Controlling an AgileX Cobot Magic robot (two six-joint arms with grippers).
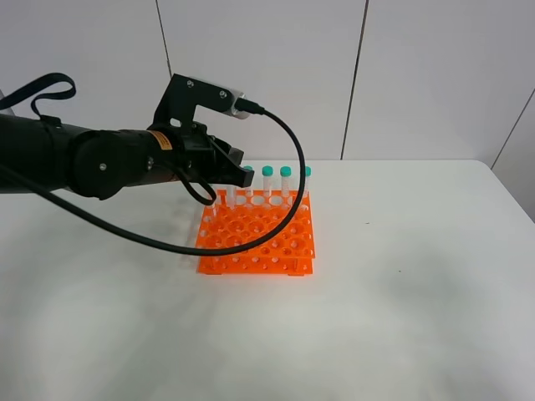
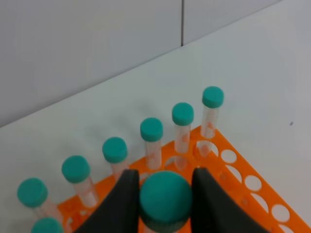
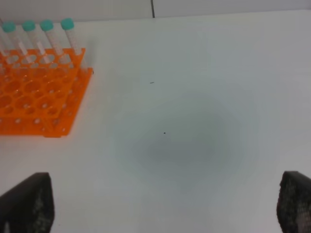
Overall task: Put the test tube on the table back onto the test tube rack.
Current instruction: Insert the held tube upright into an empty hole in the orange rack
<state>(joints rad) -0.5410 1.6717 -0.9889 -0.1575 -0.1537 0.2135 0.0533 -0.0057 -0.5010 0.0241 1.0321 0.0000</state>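
Seven other tubes (image 2: pixel 151 129) stand at the back of the orange rack (image 1: pixel 267 242) | left gripper (image 2: pixel 164 194) clamps the test tube (image 2: pixel 164 204) by its cap, over the rack | right gripper (image 3: pixel 165 204) spread wide above the table (image 3: pixel 194 97)

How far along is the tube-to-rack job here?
Pickup looks done: no tube lies on the table, and the left gripper is shut on the cap of the test tube. In hand: it hangs over the test tube rack, near the standing tubes. Left: seat it in a hole and release; whether its tip is in a hole is hidden. The right gripper is open, idle.
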